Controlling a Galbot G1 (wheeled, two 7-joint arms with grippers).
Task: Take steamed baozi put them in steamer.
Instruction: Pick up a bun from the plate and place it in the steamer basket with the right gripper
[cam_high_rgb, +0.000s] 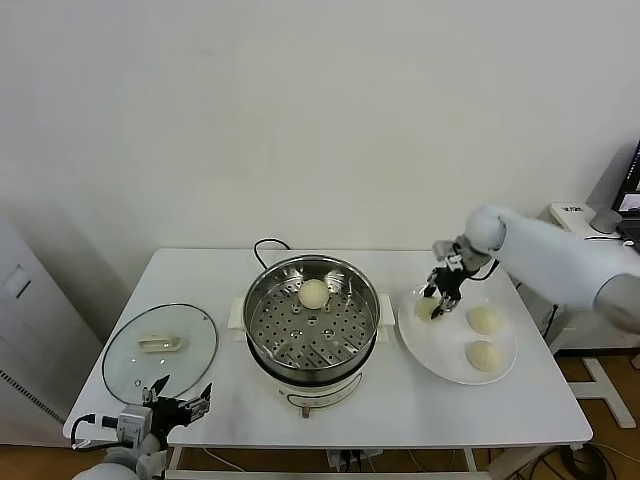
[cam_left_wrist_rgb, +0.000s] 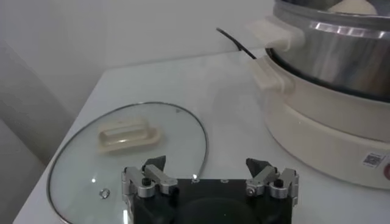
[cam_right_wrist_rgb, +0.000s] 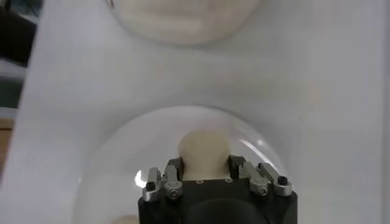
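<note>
The white surface (cam_high_rgb: 400, 410) carries everything here, and the biggest thing on it is the steamer (cam_high_rgb: 312, 318), a shiny steel pot on a white base, standing in the middle with its lid off. One bun (cam_high_rgb: 314, 293) already sits on the perforated tray, toward the far side of the pot, so roughly a quarter of the job looks done. To the robot's left of the steamer lies the glass lid (cam_high_rgb: 160, 352), flat on the surface and well apart from the pot. To the robot's right, just beside the steamer's handle, is the white plate (cam_high_rgb: 499, 376) with two buns left on it, one at the near edge (cam_high_rgb: 484, 355) and one in the middle (cam_high_rgb: 485, 319), and a third above it, nearest the steamer (cam_high_rgb: 427, 309). The right hand (cam_high_rgb: 439, 297) has hold of that last bun, and the wrist view shows its fingers (cam_right_wrist_rgb: 173, 170) closed in against both sides of the bun (cam_right_wrist_rgb: 204, 155), which is already lifted off the plate. The left hand (cam_high_rgb: 178, 405) hangs at the near edge of the surface by the lid, fingers (cam_left_wrist_rgb: 153, 165) spread wide and holding nothing. By my reckoning, the gripped bun must now be carried over into the pot, and then the two others after it.
</note>
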